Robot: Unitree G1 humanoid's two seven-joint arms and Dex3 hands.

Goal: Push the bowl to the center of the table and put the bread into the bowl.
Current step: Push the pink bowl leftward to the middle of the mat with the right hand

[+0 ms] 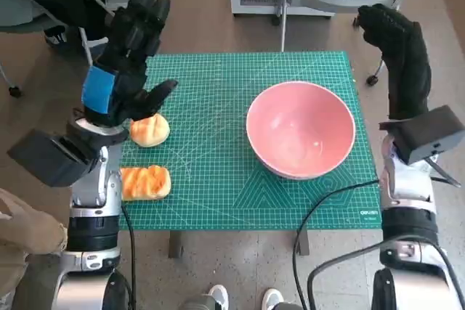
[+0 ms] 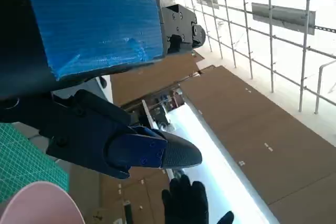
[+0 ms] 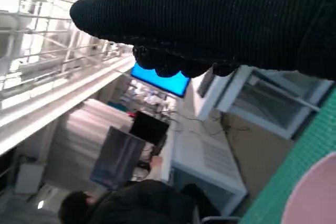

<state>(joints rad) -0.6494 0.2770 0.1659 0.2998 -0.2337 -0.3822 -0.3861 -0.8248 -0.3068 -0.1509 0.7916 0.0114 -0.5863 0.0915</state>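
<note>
A green cutting mat [image 1: 218,143] with a printed grid covers the tabletop. On its right half sits a large, smooth pink bowl [image 1: 301,128], upright, its inside bare. Two pieces of golden bread lie at the mat's left edge: a ridged rectangular bread [image 1: 145,182] nearer the robot, and a round bun [image 1: 150,129] just beyond it, well apart from the bowl.

The left robot hand [image 1: 127,52], black with blue tape on its back, is raised above the bun, fingers spread and grasping nothing. The right robot hand [image 1: 396,52], in a black knitted glove, is lifted past the tabletop's right far corner, holding nothing; whether its fingers are spread or curled I cannot tell.

Only the head view shows the bread. The left wrist view shows a sliver of the bowl's rim [image 2: 39,203], a corner of mat and the gloved hand [image 2: 191,203] beyond. The right wrist view shows a person [image 3: 131,205] seated in the background.
</note>
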